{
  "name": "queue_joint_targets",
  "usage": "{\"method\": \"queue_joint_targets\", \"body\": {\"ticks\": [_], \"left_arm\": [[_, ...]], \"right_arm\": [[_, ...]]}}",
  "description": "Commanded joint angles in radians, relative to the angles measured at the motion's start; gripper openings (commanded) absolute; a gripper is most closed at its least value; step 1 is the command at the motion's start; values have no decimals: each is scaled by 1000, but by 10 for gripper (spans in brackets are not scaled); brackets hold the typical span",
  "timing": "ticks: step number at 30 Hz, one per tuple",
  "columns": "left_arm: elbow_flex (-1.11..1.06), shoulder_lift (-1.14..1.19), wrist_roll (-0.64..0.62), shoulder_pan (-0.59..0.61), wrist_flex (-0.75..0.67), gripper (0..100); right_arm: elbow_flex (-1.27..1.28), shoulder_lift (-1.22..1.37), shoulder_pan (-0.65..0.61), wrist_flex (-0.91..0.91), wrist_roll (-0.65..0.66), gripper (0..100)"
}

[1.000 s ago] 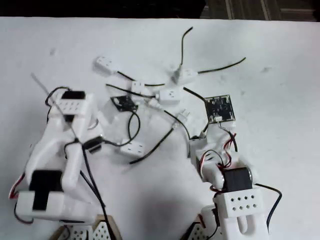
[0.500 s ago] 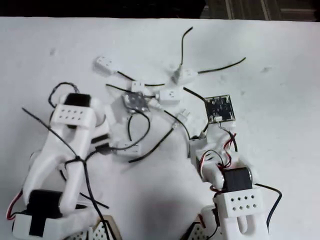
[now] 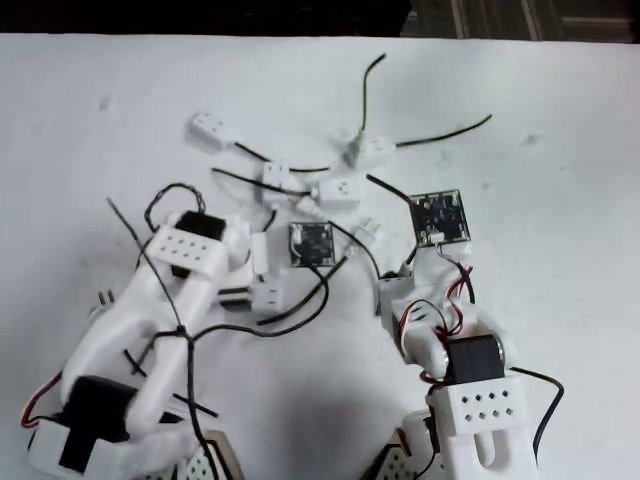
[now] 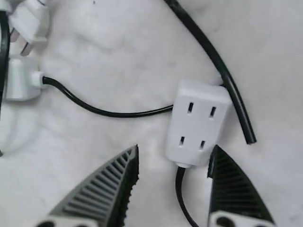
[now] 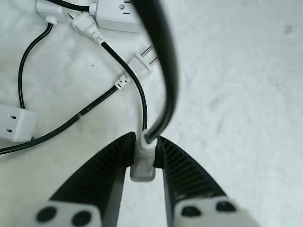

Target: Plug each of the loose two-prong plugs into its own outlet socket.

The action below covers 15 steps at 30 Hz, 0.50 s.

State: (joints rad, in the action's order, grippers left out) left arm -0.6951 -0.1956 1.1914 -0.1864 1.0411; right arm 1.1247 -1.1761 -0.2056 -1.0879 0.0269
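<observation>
– Left end effector [image 3: 258, 276] sits left of centre in the overhead view, beside an outlet block [image 3: 270, 296]; right end effector [image 3: 396, 280] is lower right of centre. Which step is this?
– Bringing a plug to that block, I'd judge. Another outlet [image 3: 340, 190] and a loose plug [image 3: 370, 232] lie in the upper middle of the table [image 3: 580, 200], cords crossing; whether any pair is joined, I can't tell.
– Left wrist camera?
– Jaws spread wide, flanking the block's cord end, touching nothing. Its slots face the camera. A black cord [image 4: 221, 71] lies against one corner.
– Right wrist?
– Jaws pressed on a white plug body [image 5: 142, 168]; prongs hidden, the plug cord [image 5: 158, 56] looping up close to the lens.
– Next move?
– Probably the left closes on the block to steady it while the right carries the plug over. Tangled cords between them could drag, and the prongs must line up with the slots.
</observation>
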Motion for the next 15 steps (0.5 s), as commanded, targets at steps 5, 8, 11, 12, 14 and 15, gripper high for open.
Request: {"method": "queue_joint_targets", "body": {"ticks": [5, 8, 11, 12, 14, 15], "left_arm": [[94, 196, 6, -42, -18, 241], [124, 219, -11, -35, -12, 209], [123, 209, -21, -35, -14, 139], [123, 203, -23, -35, -12, 107], [123, 189, -40, -35, -8, 27], [124, 180, -75, -35, 2, 16]], "right_arm": [[-5, 5, 1, 13, 2, 17], [-5, 5, 1, 12, 2, 17], [-5, 5, 1, 12, 2, 17], [-5, 5, 1, 12, 2, 17], [-5, 5, 1, 12, 2, 17], [-5, 5, 1, 12, 2, 17]]}}
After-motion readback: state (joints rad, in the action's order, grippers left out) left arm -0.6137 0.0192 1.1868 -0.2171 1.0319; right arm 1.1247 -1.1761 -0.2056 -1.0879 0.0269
